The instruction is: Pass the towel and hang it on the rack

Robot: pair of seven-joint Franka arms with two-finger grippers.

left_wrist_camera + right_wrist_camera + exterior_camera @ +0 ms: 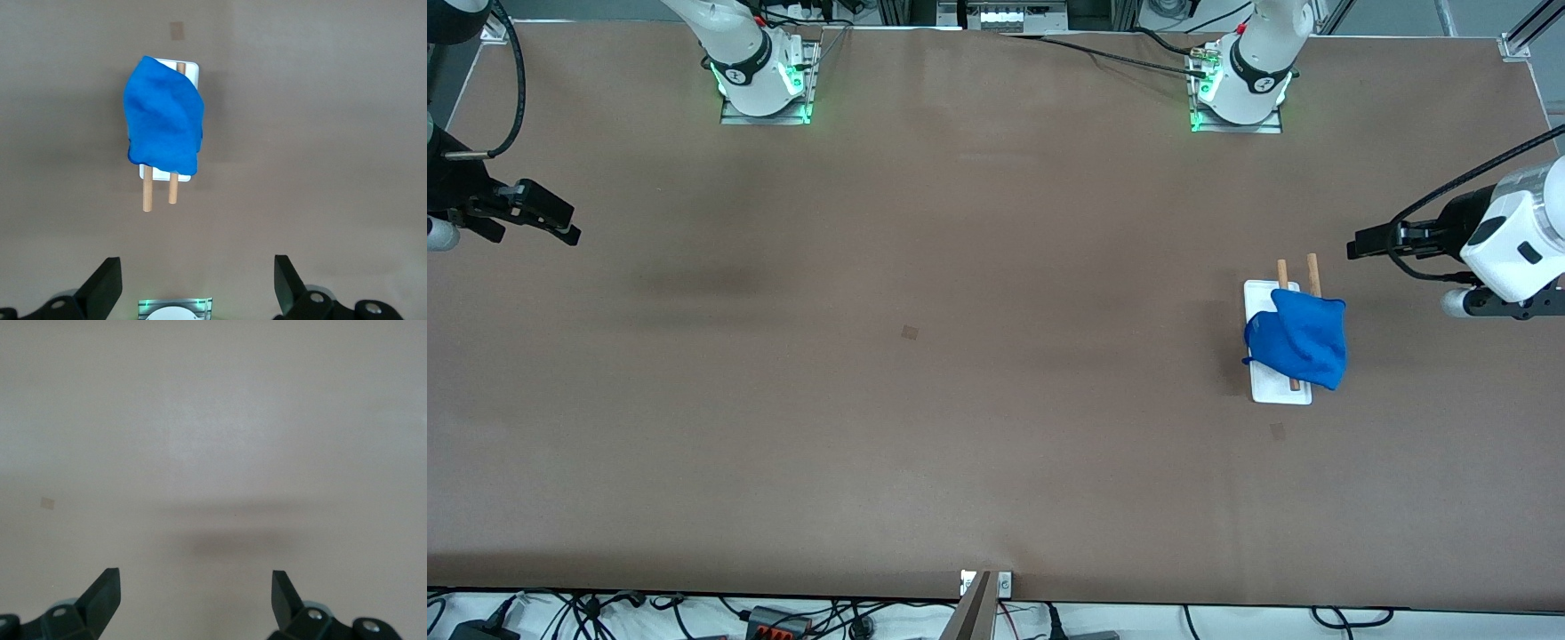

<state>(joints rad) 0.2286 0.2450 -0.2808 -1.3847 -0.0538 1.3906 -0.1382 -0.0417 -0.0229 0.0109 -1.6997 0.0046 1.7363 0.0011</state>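
The bright blue towel [1300,341] hangs draped over the two wooden rods [1313,270] of the rack, whose white base [1280,393] stands toward the left arm's end of the table. The left wrist view shows the towel [163,123] covering most of the rods [147,197] and the base [189,67]. My left gripper [1355,245] is open and empty, raised beside the rack and apart from it; its own view [197,287] shows the jaws wide apart. My right gripper [562,222] is open and empty [195,597] over bare table at the right arm's end.
The brown table [925,400] carries two small square marks, one near the middle [910,332] and one just nearer the front camera than the rack [1278,431]. The arm bases [765,80] stand along the table's edge farthest from the camera.
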